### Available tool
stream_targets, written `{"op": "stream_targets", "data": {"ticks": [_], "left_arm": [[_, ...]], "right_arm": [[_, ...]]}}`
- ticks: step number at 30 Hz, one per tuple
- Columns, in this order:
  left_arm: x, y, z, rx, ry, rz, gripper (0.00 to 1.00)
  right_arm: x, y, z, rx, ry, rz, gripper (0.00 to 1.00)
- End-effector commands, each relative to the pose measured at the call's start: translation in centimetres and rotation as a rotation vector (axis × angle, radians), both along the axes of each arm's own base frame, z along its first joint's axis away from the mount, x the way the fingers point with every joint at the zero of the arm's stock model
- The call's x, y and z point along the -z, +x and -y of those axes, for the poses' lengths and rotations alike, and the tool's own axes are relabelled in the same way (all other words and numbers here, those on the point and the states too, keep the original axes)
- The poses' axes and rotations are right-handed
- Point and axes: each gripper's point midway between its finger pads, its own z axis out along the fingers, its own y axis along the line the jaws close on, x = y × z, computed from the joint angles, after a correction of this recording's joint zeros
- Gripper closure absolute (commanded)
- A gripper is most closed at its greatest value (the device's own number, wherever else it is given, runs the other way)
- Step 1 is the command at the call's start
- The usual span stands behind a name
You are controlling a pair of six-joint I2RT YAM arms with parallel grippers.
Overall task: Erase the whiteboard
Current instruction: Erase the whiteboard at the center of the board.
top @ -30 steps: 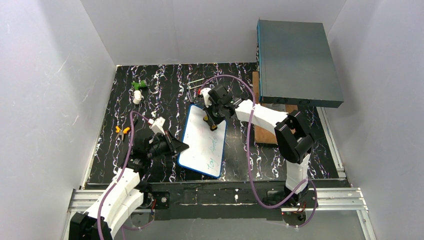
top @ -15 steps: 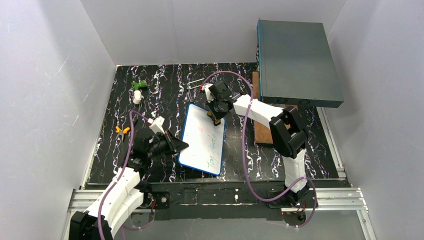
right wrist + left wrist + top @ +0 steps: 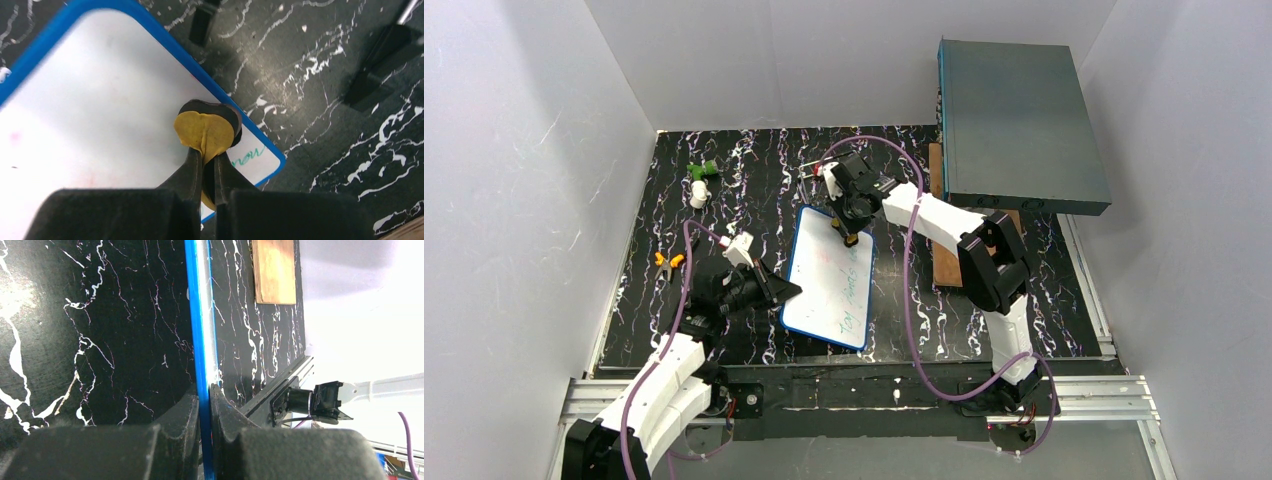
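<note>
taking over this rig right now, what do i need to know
Grippers: the left gripper is shut on the blue frame of the whiteboard at its left edge, bracing it. The right gripper is shut on a yellow pad pressed to the board near its far right corner.
Position: the board is held up above the black table between the arms.
Done: the far half looks mostly wiped, with only faint pink smudges.
Left: the green writing along the right side to the near end, plus a bit beside the pad.
</note>
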Motion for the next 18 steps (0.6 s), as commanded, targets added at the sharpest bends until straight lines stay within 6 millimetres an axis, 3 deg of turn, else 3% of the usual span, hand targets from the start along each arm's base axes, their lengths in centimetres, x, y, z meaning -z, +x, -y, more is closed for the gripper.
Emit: {"op": "stream_targets", "data": {"ticks": [1,6,12,18], "left_arm": [[-1.8,-1.3,1.5,0.155,-0.026,0.092,1.00],[-1.7,-1.3,1.5,0.154,-0.025,0.087,1.00],[-1.7,-1.4,1.4,0.147,-0.021,0.092,1.00],[-1.8,-1.3,1.4,0.146,-0.021,0.094,1.00]], "right_arm": [[-2.3,0.1,-3.5,-0.055,0.088,0.031,0.99],[-1.1,0.8,-3.1,-0.033,0.047,0.040,0.99],[1.6,2.7,0.5,0.058,-0.044,0.034,0.99],[2.4,2.3,3.4,0.061,-0.072,0.023,0.99]]}}
